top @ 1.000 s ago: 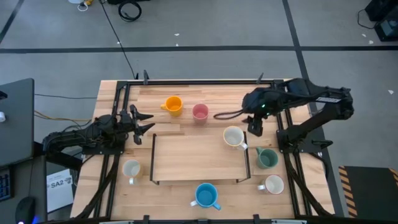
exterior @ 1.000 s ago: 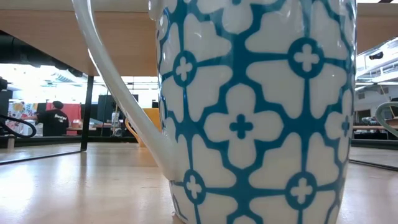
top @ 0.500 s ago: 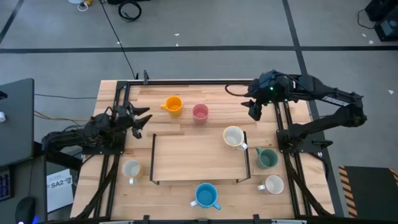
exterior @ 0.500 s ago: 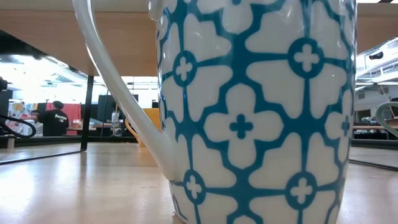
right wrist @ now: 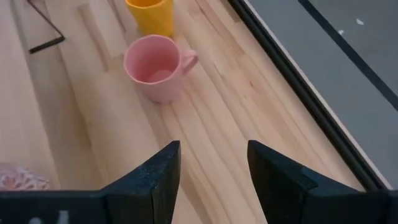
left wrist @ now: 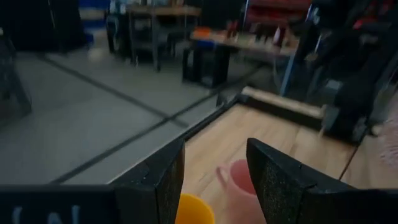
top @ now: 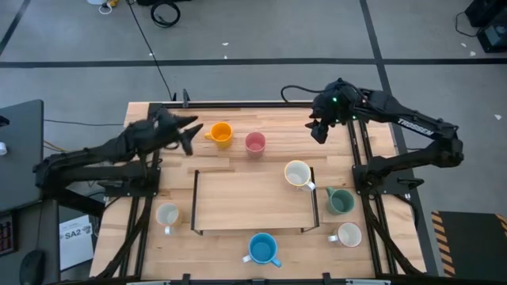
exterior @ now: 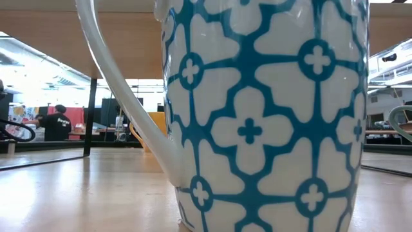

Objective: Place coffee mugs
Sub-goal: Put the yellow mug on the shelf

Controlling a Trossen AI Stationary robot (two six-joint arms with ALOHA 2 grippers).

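Spanning part of the bench, a raised wooden rack sits centred near its front edge, mugs scattered around it. Left gripper hovers, fingers spread, beside the orange mug near the back edge; right gripper, fingers spread, empty, hangs past the pink mug.
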